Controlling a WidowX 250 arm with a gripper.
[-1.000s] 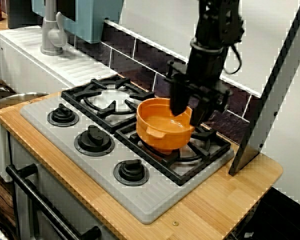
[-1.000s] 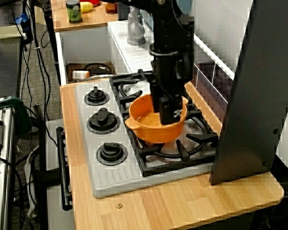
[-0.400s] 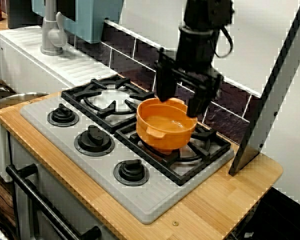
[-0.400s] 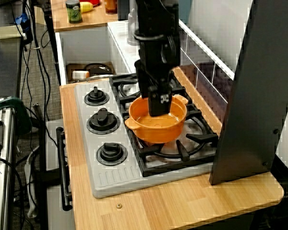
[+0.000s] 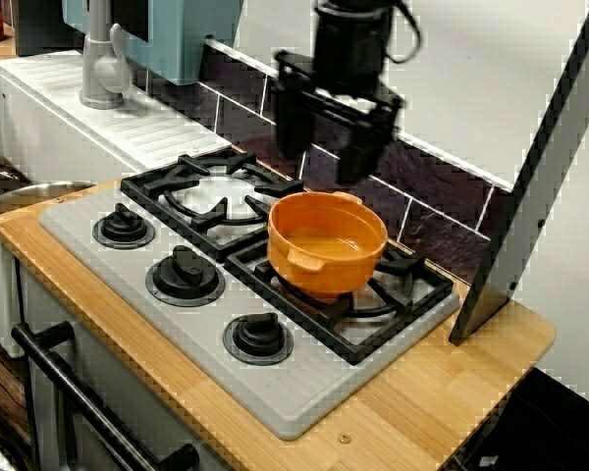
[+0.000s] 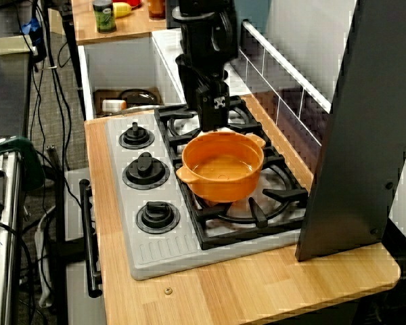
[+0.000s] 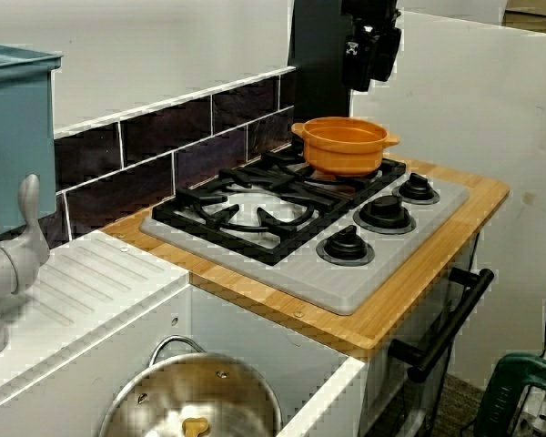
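Note:
An orange two-handled pot (image 5: 327,242) stands empty on the right front burner grate of the grey stove (image 5: 191,329). My gripper (image 5: 324,147) hangs open above the pot, with nothing between its black fingers (image 5: 293,126). From the high side view the gripper (image 6: 213,112) is just beyond the pot (image 6: 222,166), near the left grate. In the view from the sink side the gripper (image 7: 369,56) is well above the pot (image 7: 344,146), apart from it.
Three black knobs (image 5: 185,275) line the stove's front. A tall grey slanted panel (image 5: 530,186) leans at the right end of the wooden counter (image 5: 422,402). A faucet (image 5: 100,59) and a sink holding a steel pot (image 7: 196,410) lie left. Dark tiles (image 5: 442,191) back the stove.
The gripper rose out of the orange pot and moved to the left, away from it. The pot stayed on its burner.

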